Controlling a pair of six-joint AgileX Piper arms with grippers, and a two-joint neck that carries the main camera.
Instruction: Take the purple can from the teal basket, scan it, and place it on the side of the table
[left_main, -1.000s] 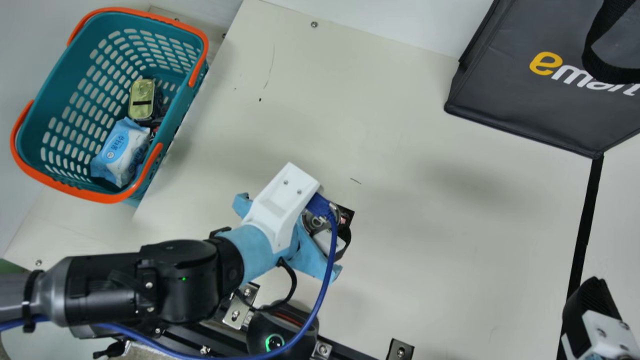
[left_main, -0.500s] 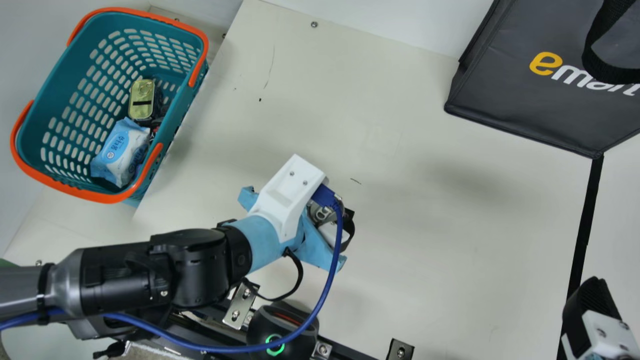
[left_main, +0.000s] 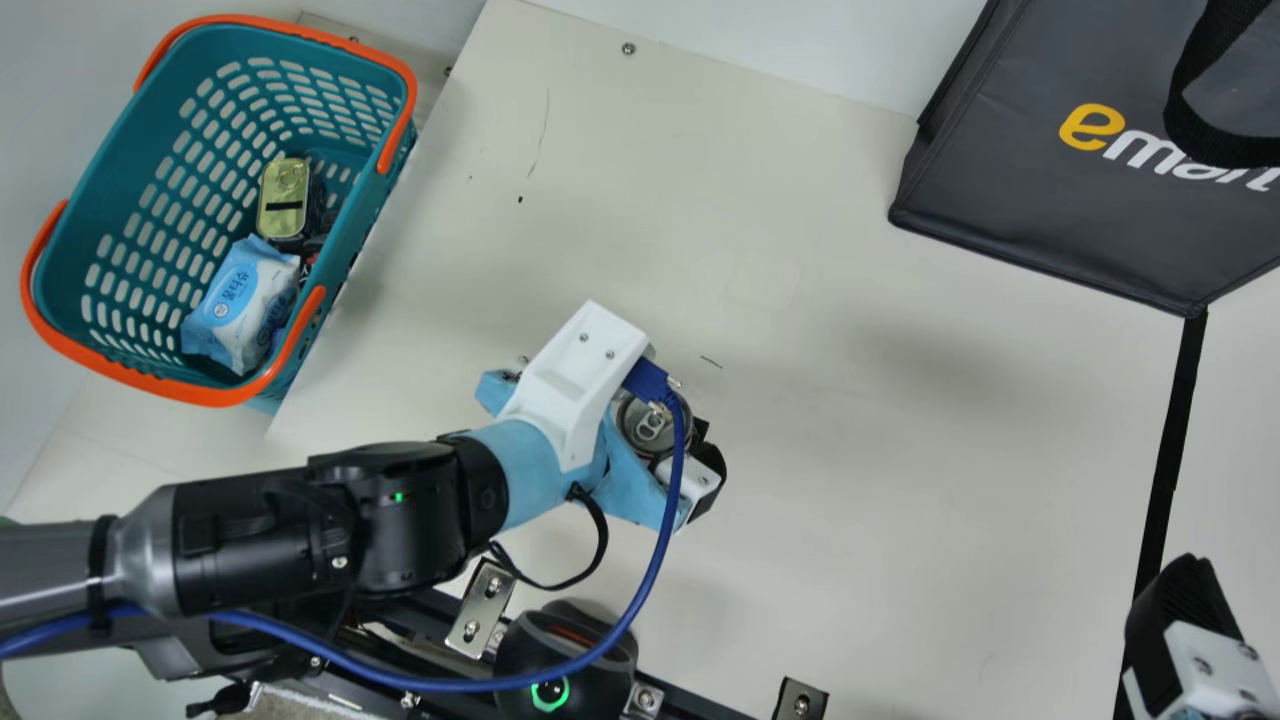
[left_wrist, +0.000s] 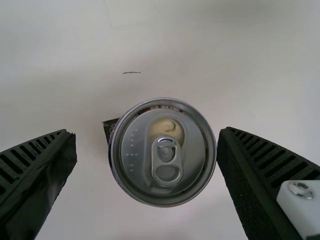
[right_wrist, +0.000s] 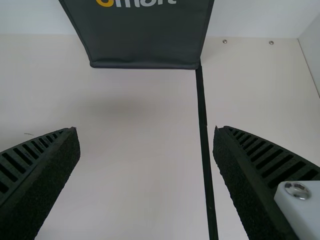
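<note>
In the main view my left gripper (left_main: 630, 425) is over the near-middle of the table, beside the upright can (left_main: 655, 424), whose silver lid and pull tab face up. The left wrist view has the can (left_wrist: 163, 152) between the open fingers of my left gripper (left_wrist: 148, 150); a gap separates it from one finger, while the other is very near its rim. A dark corner (left_wrist: 109, 128) pokes out beside the can. My right gripper (left_main: 1190, 610) is at the near right; in its wrist view my right gripper (right_wrist: 146, 150) stands open and holds nothing.
The teal basket (left_main: 62, 280) at the far left holds a wipes pack (left_main: 240, 300) and a gold-lidded tin (left_main: 284, 198). A black scanner (left_main: 562, 665) sits at the near edge. A dark bag (left_main: 1040, 200) stands far right, above a black tape line (left_main: 1170, 450).
My left gripper has shifted a little away from the near edge and to the right. Its visible finger has swung outward from the can, opening the gripper. The right arm has kept still.
</note>
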